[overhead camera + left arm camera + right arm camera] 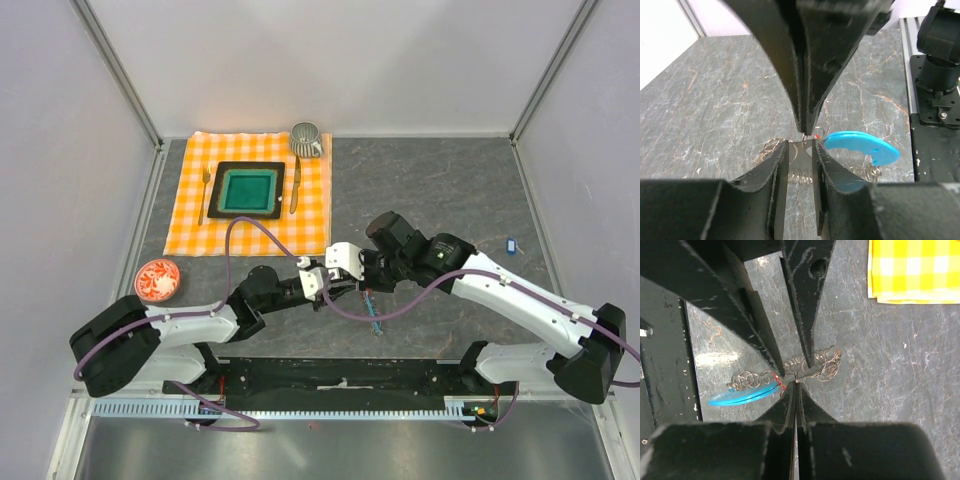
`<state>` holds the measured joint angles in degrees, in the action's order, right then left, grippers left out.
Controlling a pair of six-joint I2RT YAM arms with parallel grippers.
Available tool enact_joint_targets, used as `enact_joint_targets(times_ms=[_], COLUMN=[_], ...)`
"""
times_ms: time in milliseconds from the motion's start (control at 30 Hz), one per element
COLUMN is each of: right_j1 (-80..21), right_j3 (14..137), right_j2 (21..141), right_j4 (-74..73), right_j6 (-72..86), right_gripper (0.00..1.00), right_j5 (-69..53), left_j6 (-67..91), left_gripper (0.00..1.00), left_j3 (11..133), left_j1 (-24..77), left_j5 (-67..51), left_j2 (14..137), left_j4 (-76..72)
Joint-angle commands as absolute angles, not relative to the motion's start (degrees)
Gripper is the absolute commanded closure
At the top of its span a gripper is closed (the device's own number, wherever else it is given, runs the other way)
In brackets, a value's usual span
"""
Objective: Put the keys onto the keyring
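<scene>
The keyring (374,315) hangs low over the table between both arms, its light-blue strip (860,145) and thin metal rings (823,363) below the tips. My left gripper (338,287) is part open around a flat dark part of the keyring (801,154). My right gripper (358,282) meets it tip to tip, shut on a thin metal piece with the red end of the light-blue strip beside its fingertips (790,395). The blue key (511,244) lies alone on the table at the far right.
An orange checked cloth (190,215) at the back left carries a green plate on a black tray (248,190), a fork (205,195), a knife (295,185) and a ribbed cup (305,138). A red-patterned saucer (157,280) sits at the left.
</scene>
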<state>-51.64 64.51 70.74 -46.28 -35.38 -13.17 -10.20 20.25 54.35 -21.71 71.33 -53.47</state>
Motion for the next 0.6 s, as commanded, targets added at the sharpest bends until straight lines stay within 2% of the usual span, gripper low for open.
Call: enact_joint_targets(times_ms=[0,233,567], right_j1=[-52.47,-52.47,-52.47], right_j3=[64.60,63.81,63.46], right_j2=[68.12,66.80,66.80], right_j4=[-41.84,-40.87,-40.96], right_j6=[-34.98,-34.19,-34.89], right_gripper=[1.00,1.00,1.00], right_j5=[-15.47,-14.85,-16.43], left_j6=[-10.02,-6.77,-8.35], left_gripper=[0.69,0.69,0.69], left_j3=[18.02,15.21,16.69], left_j1=[54.05,53.88,53.88], left_j5=[-18.37,-19.86,-21.35], left_j2=[72.68,76.02,72.33], left_j4=[-60.35,-70.92,-67.95])
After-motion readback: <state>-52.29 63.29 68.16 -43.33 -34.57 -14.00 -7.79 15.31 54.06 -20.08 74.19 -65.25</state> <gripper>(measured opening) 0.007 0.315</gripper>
